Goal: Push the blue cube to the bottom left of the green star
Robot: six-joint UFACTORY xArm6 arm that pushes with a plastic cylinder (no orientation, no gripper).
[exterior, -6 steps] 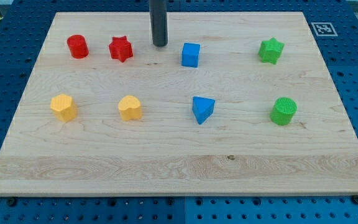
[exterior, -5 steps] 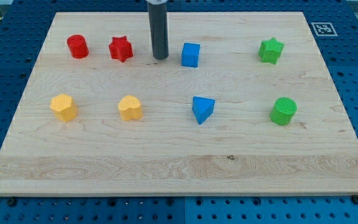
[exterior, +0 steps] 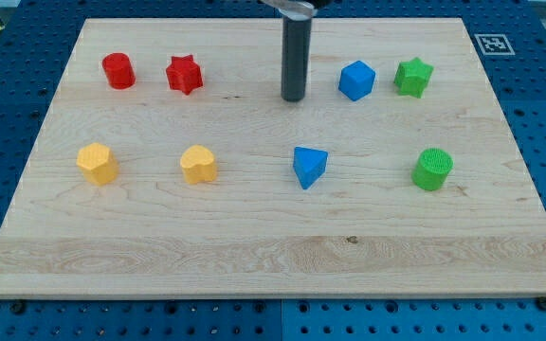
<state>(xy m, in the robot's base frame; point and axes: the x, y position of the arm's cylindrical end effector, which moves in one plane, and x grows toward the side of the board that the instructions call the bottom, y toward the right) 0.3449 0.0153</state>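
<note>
The blue cube point(exterior: 356, 80) sits on the wooden board near the view's top, right of centre. The green star point(exterior: 413, 76) is just to its right, a small gap between them. My tip point(exterior: 294, 98) is the lower end of the dark rod. It stands on the board to the left of the blue cube, clearly apart from it.
A red cylinder point(exterior: 118, 71) and a red star point(exterior: 185, 74) are at the top left. Two yellow blocks point(exterior: 96, 163) point(exterior: 198, 164) lie in the lower row at left. A blue triangular block point(exterior: 309, 166) sits mid-board and a green cylinder point(exterior: 432, 169) at right.
The blue cube has slid right, from mid-board to just left of the green star, and turned a little. My tip has moved right and slightly down. Other blocks stayed put.
</note>
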